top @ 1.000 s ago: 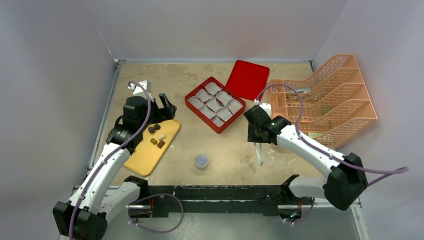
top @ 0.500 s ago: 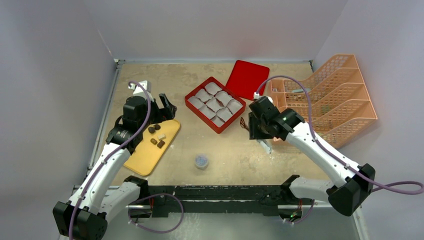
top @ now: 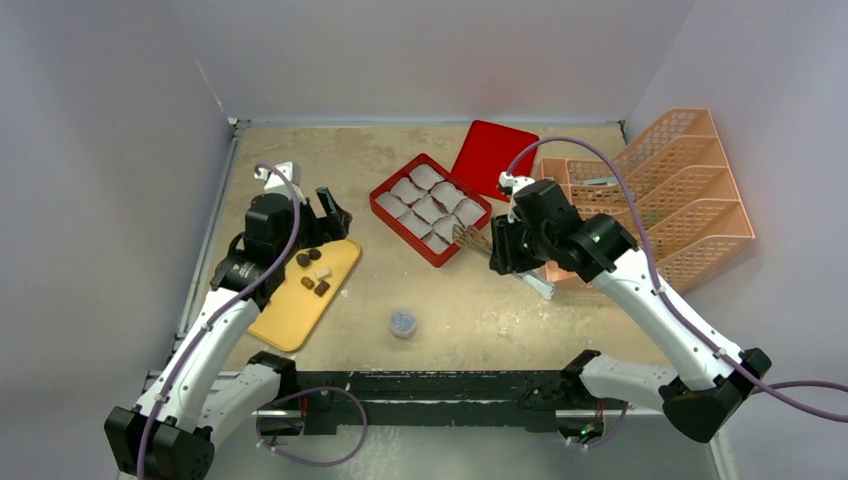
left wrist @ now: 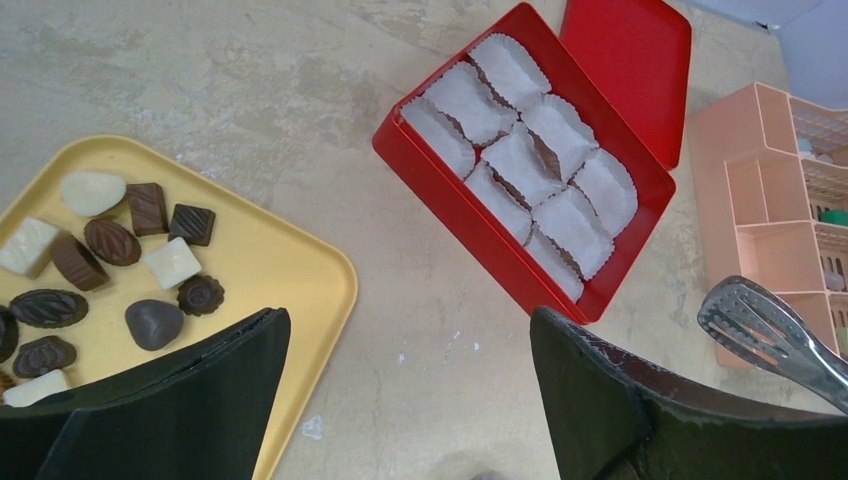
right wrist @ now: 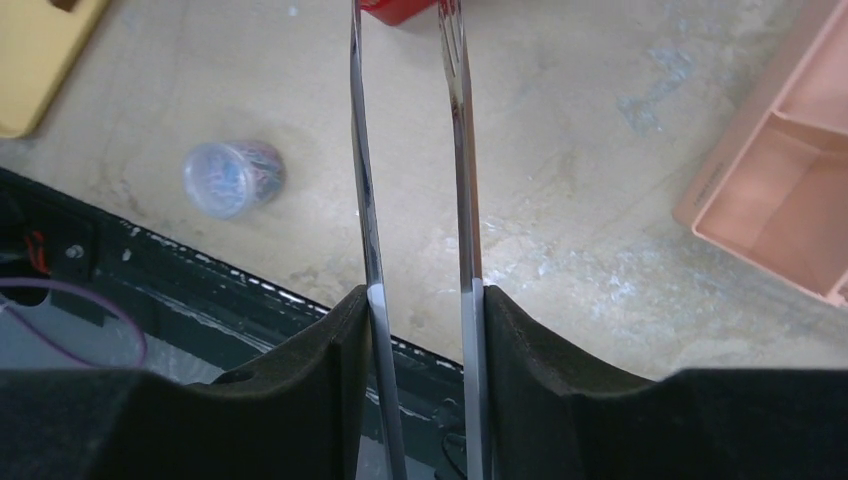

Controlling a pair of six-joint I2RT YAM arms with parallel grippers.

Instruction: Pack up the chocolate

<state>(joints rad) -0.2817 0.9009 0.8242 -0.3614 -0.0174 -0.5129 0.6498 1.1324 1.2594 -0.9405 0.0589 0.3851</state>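
Several small chocolates (top: 312, 270), dark brown and a few cream-white, lie on the far end of a yellow tray (top: 290, 315); the left wrist view shows them (left wrist: 110, 250) on the tray (left wrist: 270, 260). My left gripper (top: 330, 205) is open and empty just beyond the tray's far edge, shown in its own view (left wrist: 407, 320). A red box (top: 405, 232) lined with white paper cups stands mid-table, also in the left wrist view (left wrist: 470, 235). My right gripper (top: 505, 250) is shut on metal tongs (top: 465, 235) whose tips reach the box's near-right side; its own view (right wrist: 422, 300) shows the tongs (right wrist: 365, 200).
The red lid (top: 495, 158) lies behind the box. An orange file rack (top: 650, 195) fills the right side. A small grey-blue cap (top: 403, 322) sits near the front, seen in the right wrist view (right wrist: 233, 177). The tongs' tips show in the left wrist view (left wrist: 770, 335).
My right arm has risen, turning the tongs from pointing down at the table to pointing at the red box. The left arm has not moved.
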